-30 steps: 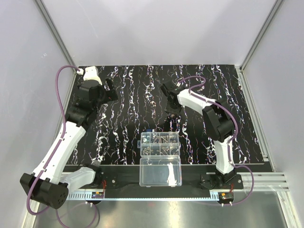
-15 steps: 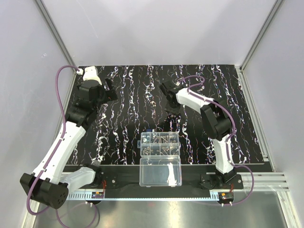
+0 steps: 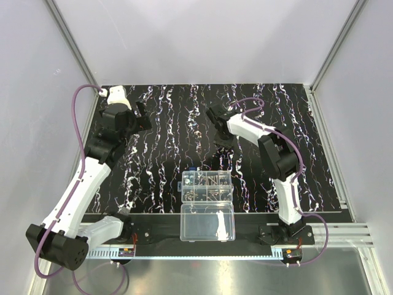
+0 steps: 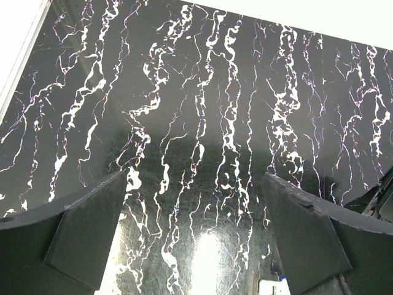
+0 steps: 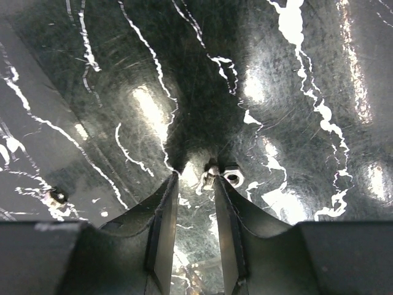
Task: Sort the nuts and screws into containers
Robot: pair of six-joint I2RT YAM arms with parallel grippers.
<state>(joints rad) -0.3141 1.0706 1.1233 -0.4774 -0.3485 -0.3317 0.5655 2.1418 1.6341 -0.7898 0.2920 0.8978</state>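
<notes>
**A:** What takes up the most room?

**B:** The table, under a black mat streaked with white. Two white-and-black robot arms reach over it, the left arm and the right arm.

**A:** And the box?

**B:** A clear plastic organizer box lies open. It sits back from the right end effector toward the arm bases, well apart from it. From the left end effector it is off to the right and also back toward the bases. Its small rectangular compartments hold dark metal bits, too small to name. The undivided clear lid half lies on the box's base-side edge.

**A:** How do the end effectors stand?

**B:** The left one is spread wide above the mat with nothing between its fingers. The right one is low over the mat, drawn in to a narrow gap, and mat shows between the fingers.

**A:** Anything at its tips?

**B:** A tiny round silvery metal nut lies just ahead of its right fingertip. A tiny silvery metal piece sits beside that nut at the mouth of the gap. I cannot tell whether it is a screw or a nut, or whether a finger touches it. Another small metal bit lies well off to the left in the wrist view.
</notes>
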